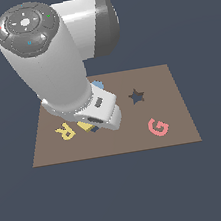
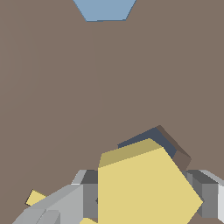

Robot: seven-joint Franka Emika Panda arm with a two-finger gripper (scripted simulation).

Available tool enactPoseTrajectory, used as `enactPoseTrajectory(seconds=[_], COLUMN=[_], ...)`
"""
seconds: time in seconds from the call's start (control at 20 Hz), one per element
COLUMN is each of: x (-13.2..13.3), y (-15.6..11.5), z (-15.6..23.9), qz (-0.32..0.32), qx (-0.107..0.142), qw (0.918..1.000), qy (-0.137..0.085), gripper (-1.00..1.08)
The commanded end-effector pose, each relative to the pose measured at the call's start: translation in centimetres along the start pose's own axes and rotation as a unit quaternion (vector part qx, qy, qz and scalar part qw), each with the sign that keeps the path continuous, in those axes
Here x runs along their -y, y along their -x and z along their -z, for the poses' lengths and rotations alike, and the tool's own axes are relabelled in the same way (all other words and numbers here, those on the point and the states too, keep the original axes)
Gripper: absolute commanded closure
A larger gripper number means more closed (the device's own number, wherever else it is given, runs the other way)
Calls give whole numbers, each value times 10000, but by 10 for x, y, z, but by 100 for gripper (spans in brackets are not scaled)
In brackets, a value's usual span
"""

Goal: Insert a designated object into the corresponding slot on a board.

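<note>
From the exterior view we see the whole brown board [image 1: 163, 81] on the dark surface [image 1: 124, 196], with the arm covering its middle. The hand [image 1: 95, 125] sits low over the board, just beside the yellow letter R [image 1: 65, 131]. Only a sliver of the yellow block [image 1: 86, 127] shows under it there. Farther from the R lie a dark star cutout [image 1: 137, 96] and a pink letter G [image 1: 158, 126], and a blue hexagon [image 1: 97, 85] peeks out behind the arm.

The wrist view gives us what the arm hides: the yellow block [image 2: 144, 188] is a thick, flat-topped pentagon held between the hand's [image 2: 144, 197] two grey fingers [image 2: 89, 194], which press on its opposite sides. Right behind the block lies the dark pentagon slot [image 2: 162, 139], partly overlapped by it. The blue hexagon [image 2: 105, 9] lies well beyond on the board [image 2: 52, 87].
</note>
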State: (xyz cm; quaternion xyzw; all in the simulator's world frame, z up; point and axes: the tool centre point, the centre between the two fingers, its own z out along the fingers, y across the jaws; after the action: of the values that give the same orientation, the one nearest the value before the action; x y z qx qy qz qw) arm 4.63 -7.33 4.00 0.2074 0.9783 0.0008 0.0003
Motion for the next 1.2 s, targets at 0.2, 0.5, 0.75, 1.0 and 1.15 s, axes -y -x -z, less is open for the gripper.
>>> enactPoseTrajectory(seconds=[0.2,0.5,0.75,1.0,1.15], x=[-12,-14,-14,-14,-14], y=[-5,-6,-7,-7,-7], z=[1,0,-9,-9,-9], qz=[517,598,620,620,620], qx=[0,-3,-2,-2,-2], qw=[9987,9982,9981,9981,9981], qy=[-1,0,1,1,1], gripper=[108,108,108,-92,-92])
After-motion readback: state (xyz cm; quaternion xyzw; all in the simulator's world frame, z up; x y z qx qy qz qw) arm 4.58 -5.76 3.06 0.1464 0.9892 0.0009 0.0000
